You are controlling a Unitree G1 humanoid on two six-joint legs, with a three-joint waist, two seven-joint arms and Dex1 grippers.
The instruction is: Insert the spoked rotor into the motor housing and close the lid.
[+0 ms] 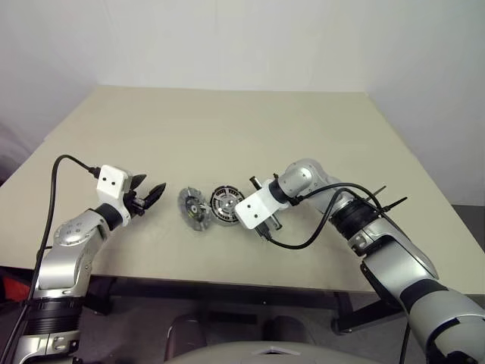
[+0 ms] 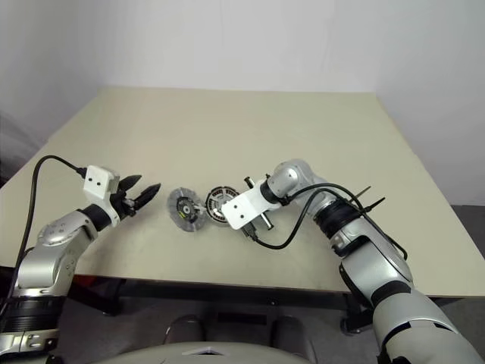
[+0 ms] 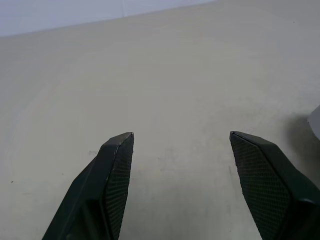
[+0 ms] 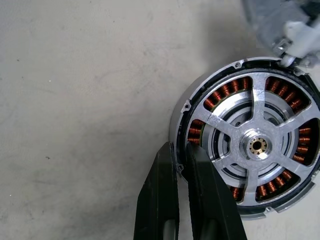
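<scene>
1. The motor housing (image 4: 247,137) lies flat on the worktop (image 1: 227,129) near its front edge, open face up. The copper windings show through the gaps of the spoked rotor (image 4: 257,145), which already sits inside it, hub centred. Judgement: the insertion step looks done; the closing step is left.
2. The right claw (image 4: 182,165) comes steeply down at the housing's edge. Its fingers are pressed nearly together and pinch the thin outer wall, one finger outside and one just inside the rim. Likely reason: a grip on the rim steadies or shifts the housing without covering the top, where the lid must go.
3. The lid (image 1: 193,207) stands just beside the housing on its left, tilted partway and not lying flat, its face still looking largely up. I cannot tell whether it leans on the housing or merely stands close. Judgement: it must be tipped flat and centred before it can seat.
4. The left claw (image 1: 149,194) hovers near the lid on its far side from the housing, fingers well apart and holding nothing, roughly level and aimed past it. This reads as a ready pose for taking the lid.
5. Axes: housing and rotor are round, with their axle vertical; the lid's axis is slanted, pointing well upward.
</scene>
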